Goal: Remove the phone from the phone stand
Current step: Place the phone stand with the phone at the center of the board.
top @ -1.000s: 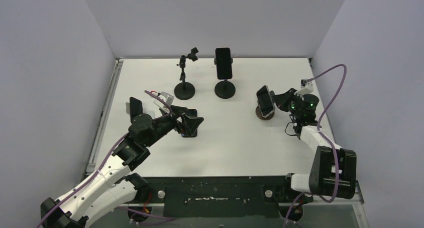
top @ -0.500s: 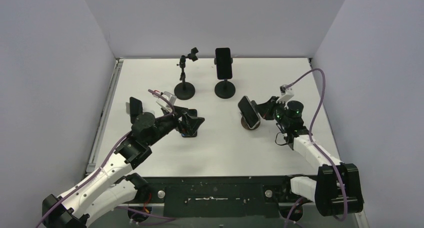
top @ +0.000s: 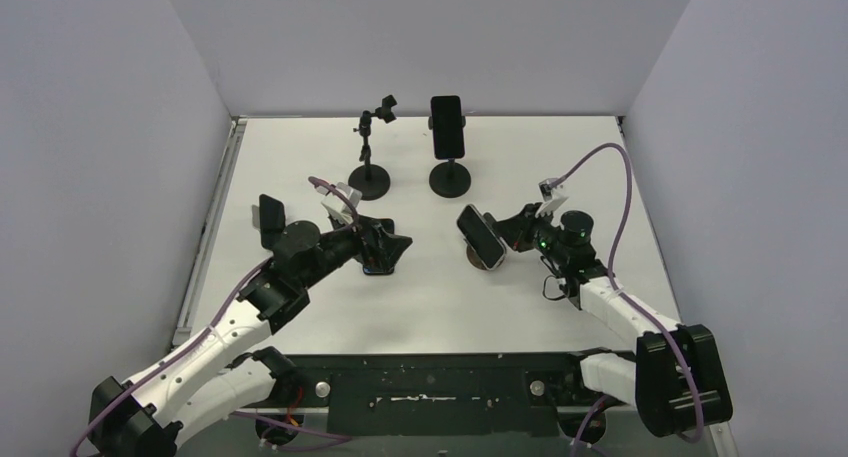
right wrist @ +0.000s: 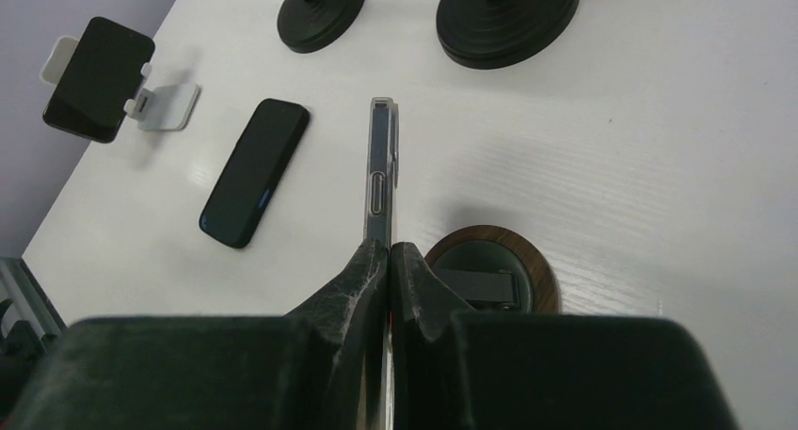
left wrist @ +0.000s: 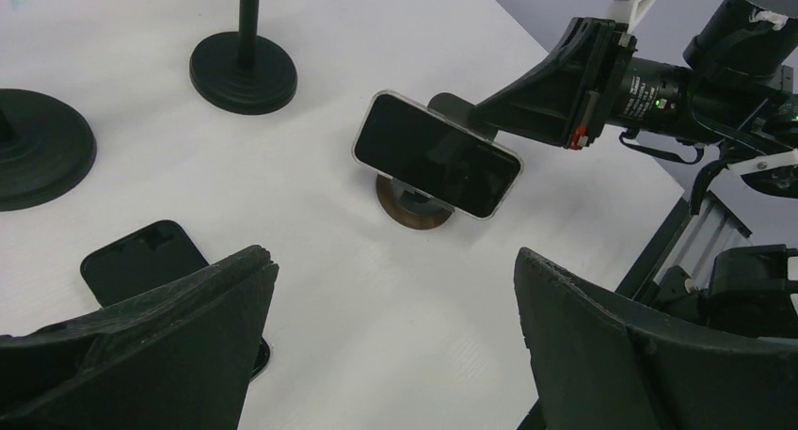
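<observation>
Right atop the wooden phone stand (left wrist: 414, 207), grips its holder behind the clear-cased phone (left wrist: 436, 154) in the clenched right tool (right wrist: 388, 256), with the left tool (left wrist: 393, 270) released well left of that stand; next calls for letting go of the stand and taking hold of the phone.

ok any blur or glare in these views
Top external: even light, sharp. Left wrist: clear-cased phone crisp, screen free of glare. Right wrist: faint bluish sheen on the flat phone, soft shadow beside the wooden stand base.
</observation>
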Tool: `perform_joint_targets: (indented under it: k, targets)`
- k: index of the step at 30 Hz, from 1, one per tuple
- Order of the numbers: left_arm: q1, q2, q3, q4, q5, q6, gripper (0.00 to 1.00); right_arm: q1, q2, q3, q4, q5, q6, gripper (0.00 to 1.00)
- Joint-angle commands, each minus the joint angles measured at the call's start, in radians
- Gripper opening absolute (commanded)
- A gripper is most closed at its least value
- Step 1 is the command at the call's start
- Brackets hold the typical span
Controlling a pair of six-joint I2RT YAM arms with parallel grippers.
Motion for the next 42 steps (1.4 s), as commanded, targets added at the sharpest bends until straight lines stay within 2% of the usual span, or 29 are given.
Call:
perform_joint_targets:
  k: [1, 6, 11, 12, 14, 16, 20, 25, 29, 33, 36, 39, 41, 42]
  targets:
    - [0.005, 0.01, -0.009, 0.044, 0.007, 0.02, 0.97, 0.028, -0.011, -0.021, 0.193, -0.071, 0.029, 0.0]
    - [0.003, 0.043, -0.009, 0.044, -0.069, -0.082, 0.97, 0.038, -0.022, -0.049, 0.196, -0.062, 0.029, 0.0]
    - [-0.006, 0.078, -0.006, 0.073, -0.145, -0.308, 0.97, 0.046, -0.061, -0.052, 0.115, -0.003, -0.004, 0.0]
    - [-0.007, 0.086, -0.006, 0.067, -0.179, -0.372, 0.97, 0.047, -0.064, -0.052, 0.106, 0.005, -0.007, 0.03]
    - [-0.006, 0.112, 0.01, 0.021, -0.255, -0.499, 0.97, 0.048, -0.068, -0.053, 0.098, 0.014, -0.007, 0.15]
    - [-0.006, 0.151, 0.037, -0.022, -0.279, -0.561, 0.96, 0.05, -0.074, -0.052, 0.088, 0.023, -0.008, 0.26]
    - [-0.011, 0.227, 0.069, -0.083, -0.283, -0.628, 0.95, 0.051, -0.093, -0.048, 0.064, 0.043, -0.011, 0.42]
    - [-0.017, 0.224, 0.079, -0.137, -0.326, -0.639, 0.95, 0.054, -0.107, -0.032, 0.031, 0.061, -0.011, 0.61]
    - [-0.022, 0.206, 0.108, -0.197, -0.375, -0.625, 0.97, 0.054, -0.132, -0.01, -0.02, 0.115, 0.009, 0.69]
    - [-0.042, 0.244, 0.207, -0.335, -0.406, -0.591, 0.97, 0.053, -0.209, 0.026, -0.15, 0.307, 0.051, 0.76]
    - [-0.101, 0.289, 0.277, -0.449, -0.518, -0.64, 0.97, 0.054, -0.267, 0.053, -0.201, 0.388, 0.081, 0.88]
    - [-0.158, 0.353, 0.327, -0.513, -0.633, -0.646, 0.97, 0.054, -0.3, 0.094, -0.264, 0.466, 0.126, 0.92]
    - [-0.164, 0.38, 0.337, -0.562, -0.701, -0.692, 0.97, 0.052, -0.309, 0.12, -0.31, 0.512, 0.181, 0.94]
    - [-0.161, 0.384, 0.331, -0.582, -0.732, -0.734, 0.97, 0.051, -0.311, 0.136, -0.339, 0.535, 0.217, 0.98]
